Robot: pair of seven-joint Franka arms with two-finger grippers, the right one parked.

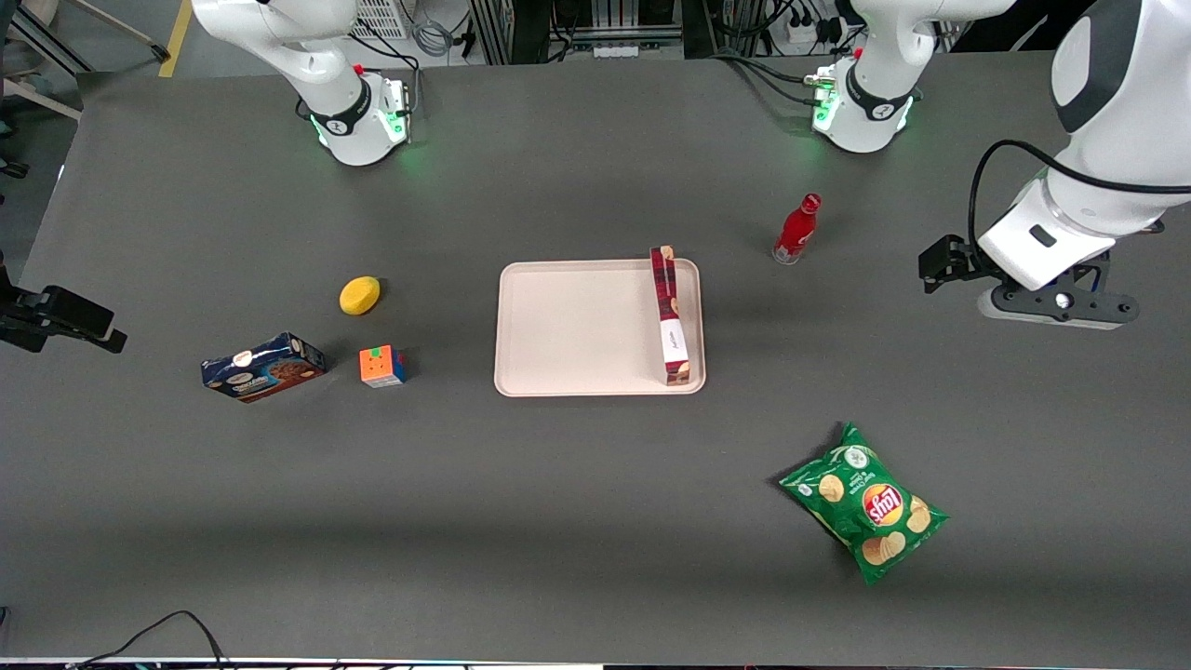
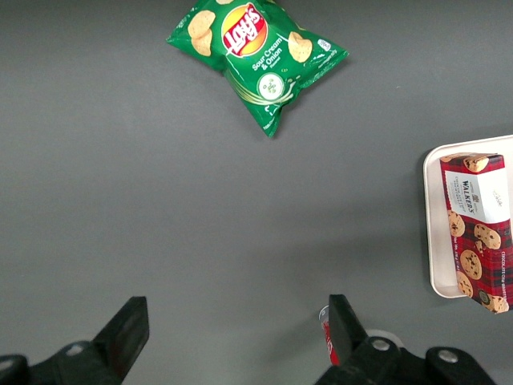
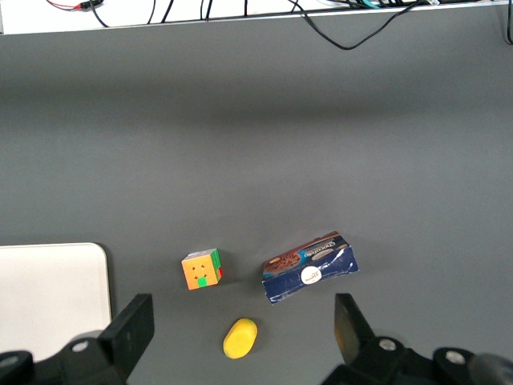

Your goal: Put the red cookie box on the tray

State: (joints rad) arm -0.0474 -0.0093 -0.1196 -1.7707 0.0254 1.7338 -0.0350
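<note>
While the blue cookie box (image 1: pixel 264 367), yellow lemon-like item (image 1: pixel 359 295) and colour cube (image 1: pixel 382 366) sit toward the parked arm's end of the counter (image 1: pixel 577 521), the tray (image 1: pixel 577 326) lies mid-counter w/ the red cookie box (image 1: pixel 672 316) on it, on edge along the tray's rim on the working arm's side. Red bottle (image 1: pixel 797 229) stands upright nearby, apart from tray. Green chip bag (image 1: pixel 864 503) lies nearer the front camera. Hand (image 2: pixel 236 333) hovers above bare counter, well apart from the tray, fingers spread wide, holding nothing.
</note>
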